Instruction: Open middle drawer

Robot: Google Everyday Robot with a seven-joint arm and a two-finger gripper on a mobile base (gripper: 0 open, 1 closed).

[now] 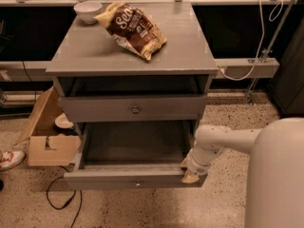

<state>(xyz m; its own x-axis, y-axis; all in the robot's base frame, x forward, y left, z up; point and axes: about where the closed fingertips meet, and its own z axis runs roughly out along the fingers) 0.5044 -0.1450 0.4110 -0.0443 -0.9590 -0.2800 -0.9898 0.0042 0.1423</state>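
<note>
Middle drawer [109,178]: pulled well out of the gray cabinet [190,63], low in the carcass, interior bare as far as visible. Its small round knob [137,183] sits at the centre of the front panel.

Gripper [191,174]: at the right front corner of that drawer, against the top edge of the front panel; it is partly open and closing. White arm [223,139] reaches in from the robot body [278,175] at lower right.

Drawer above [95,109]: pushed in, knob [136,110] centred.

Cabinet top: brown chip bag [132,30] lying flat, white bowl [88,11] at the back left corner.

Floor, left of the cabinet: open cardboard box [50,148], a shoe [10,158], a black cable [59,196].
</note>
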